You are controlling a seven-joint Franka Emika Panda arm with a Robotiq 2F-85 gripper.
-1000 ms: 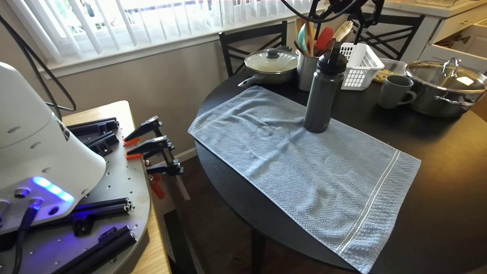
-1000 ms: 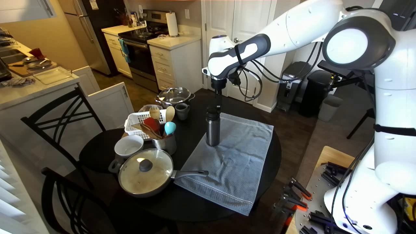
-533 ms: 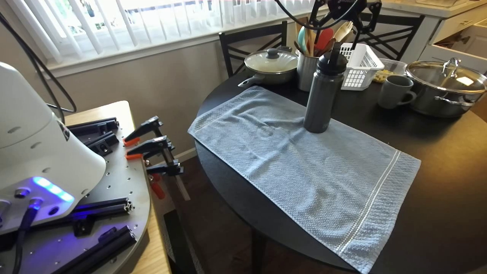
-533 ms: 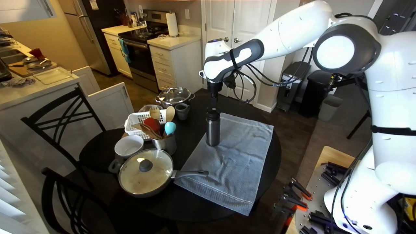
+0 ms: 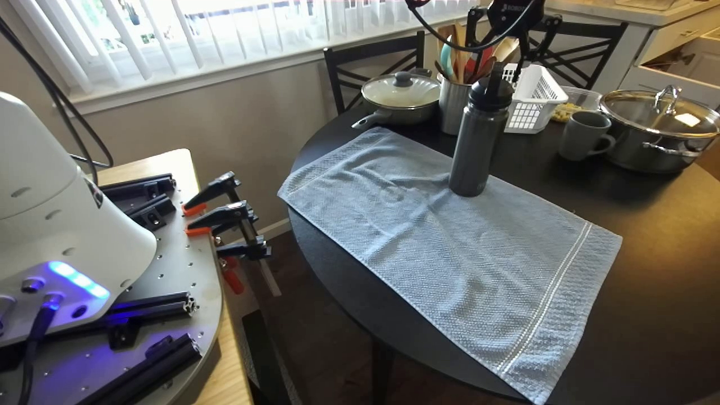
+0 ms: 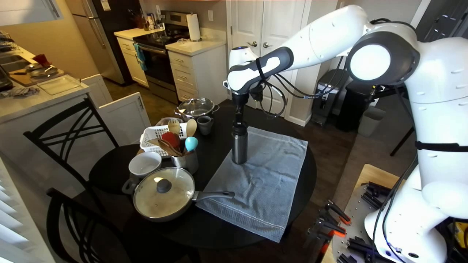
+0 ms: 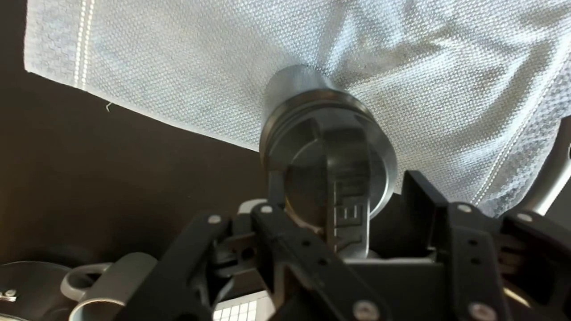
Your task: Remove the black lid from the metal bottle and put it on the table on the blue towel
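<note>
The dark grey metal bottle (image 5: pixel 476 154) stands upright on the blue towel (image 5: pixel 427 253), near the towel's edge, in both exterior views. The round black lid (image 5: pixel 490 94) with its strap-like loop sits on the bottle's top. In the wrist view the lid (image 7: pixel 347 151) is seen from above, with raised letters on the loop. My gripper (image 7: pixel 349 191) is open with nothing held. Its fingers lie on either side of the lid's loop; the left one overlaps the lid's edge in view, the right one shows a gap. Contact cannot be told. The towel lies on the dark round table (image 5: pixel 647 292).
Behind the bottle stand a utensil holder (image 5: pixel 454 107), a white basket (image 5: pixel 526 115), a grey mug (image 5: pixel 582 135) and a steel pot (image 5: pixel 652 149). A lidded pan (image 6: pixel 164 197) has its handle reaching over the towel. A white bowl (image 6: pixel 145 164) stands beside it.
My gripper has come down towards the lid and shifted slightly to the left in the second exterior view. The bottle, lid and towel have not moved.
</note>
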